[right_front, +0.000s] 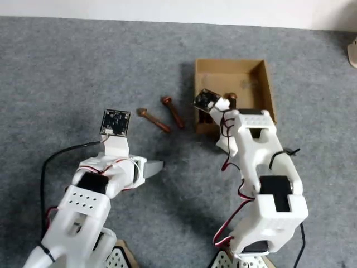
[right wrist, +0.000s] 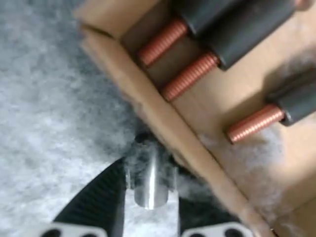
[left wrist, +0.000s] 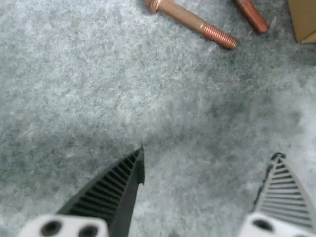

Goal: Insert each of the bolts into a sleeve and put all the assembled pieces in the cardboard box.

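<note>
The left gripper (left wrist: 210, 152) is wide open and empty. The right gripper (right wrist: 149, 165) squeezes a sleeve at seven o'clock of the brown cardboard box (right wrist: 163, 123).

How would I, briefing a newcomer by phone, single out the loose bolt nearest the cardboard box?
Start at the cardboard box on the grey carpet. Two bare copper bolts lie on the carpet off its wall on the left arm's side. Yours is the bolt nearer the box; the other bolt lies farther out.
</note>
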Motion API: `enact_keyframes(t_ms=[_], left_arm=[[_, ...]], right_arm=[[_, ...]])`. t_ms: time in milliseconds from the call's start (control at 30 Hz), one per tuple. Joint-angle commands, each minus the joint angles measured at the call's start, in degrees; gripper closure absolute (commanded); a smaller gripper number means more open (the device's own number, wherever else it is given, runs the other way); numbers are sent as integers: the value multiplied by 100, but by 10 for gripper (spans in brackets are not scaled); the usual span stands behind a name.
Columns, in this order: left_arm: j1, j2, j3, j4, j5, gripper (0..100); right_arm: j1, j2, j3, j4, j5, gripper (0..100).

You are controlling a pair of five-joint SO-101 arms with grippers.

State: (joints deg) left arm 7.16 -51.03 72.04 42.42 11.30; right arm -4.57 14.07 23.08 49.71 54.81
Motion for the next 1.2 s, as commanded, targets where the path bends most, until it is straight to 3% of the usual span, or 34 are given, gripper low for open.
enact_keyframes(t_ms=[0, 367, 567, 733, 900, 1167], left_arm=[[-374, -48, -497, 237, 501, 639], [-523, 31, -1376, 1169, 703, 639], [-532, 1437, -2387, 1600, 1037, 639], [-532, 2870, -3433, 1600, 1486, 646], [-444, 3960, -4400, 1609, 2048, 756], [-180, 4470, -4611, 1538, 2136, 803]], right_arm=[[75, -259, -31, 277, -396, 993], [-611, -2879, 1235, 242, -2752, 993], [-1007, -4356, 1895, 242, -3798, 993], [-1218, -4927, 2281, 233, -4000, 993], [-1200, -4971, 2923, -462, -4264, 993], [-1086, -5007, 3697, -1218, -4264, 993]])
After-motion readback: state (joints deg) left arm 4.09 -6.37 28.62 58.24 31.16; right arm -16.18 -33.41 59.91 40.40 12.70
